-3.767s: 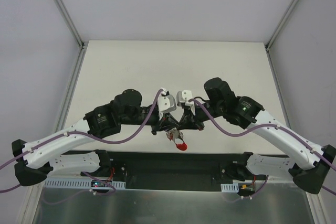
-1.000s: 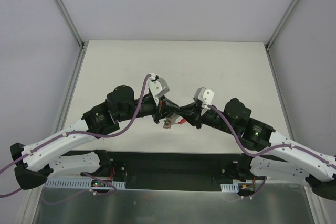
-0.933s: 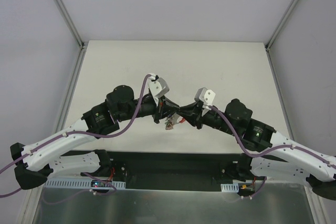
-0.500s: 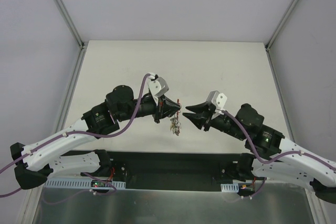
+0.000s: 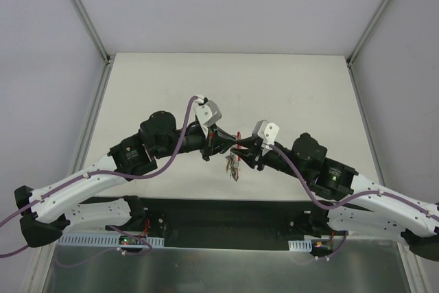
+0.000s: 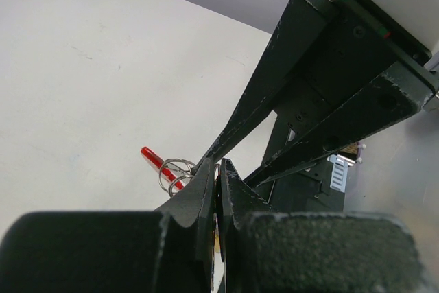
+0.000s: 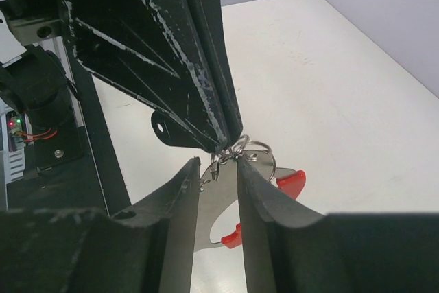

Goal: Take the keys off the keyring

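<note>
- My left gripper (image 5: 230, 142) is clenched, and its tips pinch the thin keyring (image 7: 259, 150) in the air above the desk (image 5: 288, 94).
- The keys (image 5: 232, 167) hang in a small bunch just below these tips.
- My right gripper (image 7: 218, 169) meets the left one almost tip to tip. Its jaws stand apart and grasp nothing.
- A silvery key blade (image 7: 211, 219) shows in the gap between its fingers. I cannot tell if it touches them.
- A red key head (image 7: 291, 182) sits just beside one finger of that gripper, under the keyring.
</note>
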